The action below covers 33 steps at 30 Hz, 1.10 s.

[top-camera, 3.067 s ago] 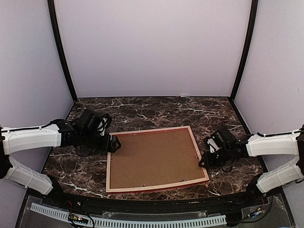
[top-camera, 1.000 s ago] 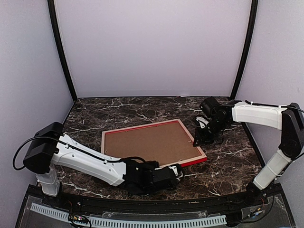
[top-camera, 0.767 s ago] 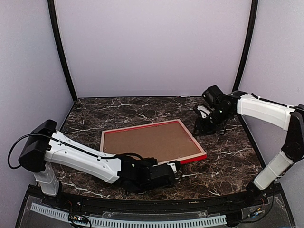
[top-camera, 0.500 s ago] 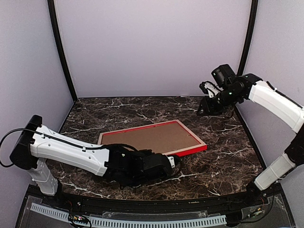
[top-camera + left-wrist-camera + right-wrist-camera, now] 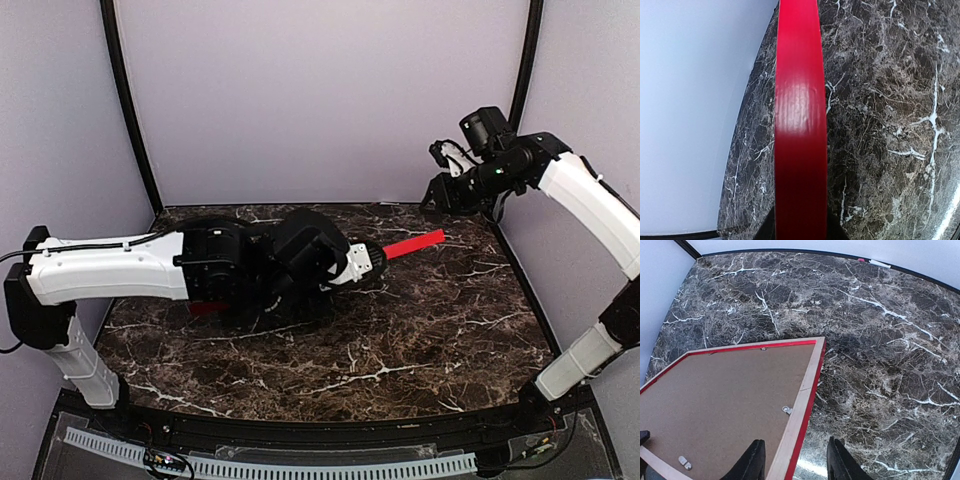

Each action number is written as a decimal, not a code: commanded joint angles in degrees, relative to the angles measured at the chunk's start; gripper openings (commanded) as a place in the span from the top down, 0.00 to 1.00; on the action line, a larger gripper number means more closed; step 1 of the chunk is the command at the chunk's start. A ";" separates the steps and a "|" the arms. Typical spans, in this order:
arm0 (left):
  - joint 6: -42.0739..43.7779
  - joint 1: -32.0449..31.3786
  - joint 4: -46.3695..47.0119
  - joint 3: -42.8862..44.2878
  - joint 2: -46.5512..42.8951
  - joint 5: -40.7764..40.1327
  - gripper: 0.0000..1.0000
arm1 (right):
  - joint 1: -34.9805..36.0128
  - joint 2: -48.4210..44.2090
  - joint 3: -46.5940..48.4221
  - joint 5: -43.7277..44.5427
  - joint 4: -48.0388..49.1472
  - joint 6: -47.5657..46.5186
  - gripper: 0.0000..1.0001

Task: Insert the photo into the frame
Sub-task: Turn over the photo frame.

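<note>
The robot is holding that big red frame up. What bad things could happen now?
The frame is tipped up, gripped only by the left fingers at one edge, so it might slip and drop onto the marble table. The right fingers are open and apart from it, so they cannot steady it. The brown backing board sits behind small clips; tilting might loosen it.
</note>
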 commanded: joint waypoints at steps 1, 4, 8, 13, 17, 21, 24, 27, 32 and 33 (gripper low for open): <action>-1.19 4.67 -0.63 7.79 -6.67 8.81 1.00 | -0.76 -2.35 3.09 0.94 0.53 -0.84 0.55; -2.08 9.62 -3.23 11.94 -8.36 18.06 1.00 | -0.75 -3.83 3.51 0.61 1.98 -2.40 0.49; -2.63 15.33 -6.41 14.93 -9.52 28.29 1.00 | -0.76 -7.48 1.63 1.17 6.34 -3.78 0.37; -3.60 22.93 -6.62 15.63 -11.42 36.37 1.00 | -0.75 -11.37 -2.43 -2.60 13.09 -4.37 0.27; -1.59 26.33 -8.75 16.54 -11.09 43.01 1.00 | -0.69 -12.08 -3.08 -9.29 15.15 -6.33 0.25; -0.53 28.48 -10.58 17.86 -9.38 47.12 1.00 | -0.31 -12.73 -3.76 -12.05 17.56 -7.85 0.24; -0.86 30.64 -10.10 19.62 -8.02 49.24 1.00 | -0.29 -13.30 -6.47 -14.50 20.81 -7.89 0.24; -3.49 32.85 -7.80 21.75 -7.11 52.27 1.00 | -0.30 -13.41 -8.82 -13.66 23.11 -6.52 0.24; -14.46 38.35 -3.98 25.25 -5.97 56.49 1.00 | -0.38 -12.73 -8.16 -7.66 21.88 -3.91 0.24; -16.33 39.25 -2.28 25.19 -6.01 58.31 1.00 | -0.44 -12.60 -7.61 -6.56 21.20 -3.50 0.23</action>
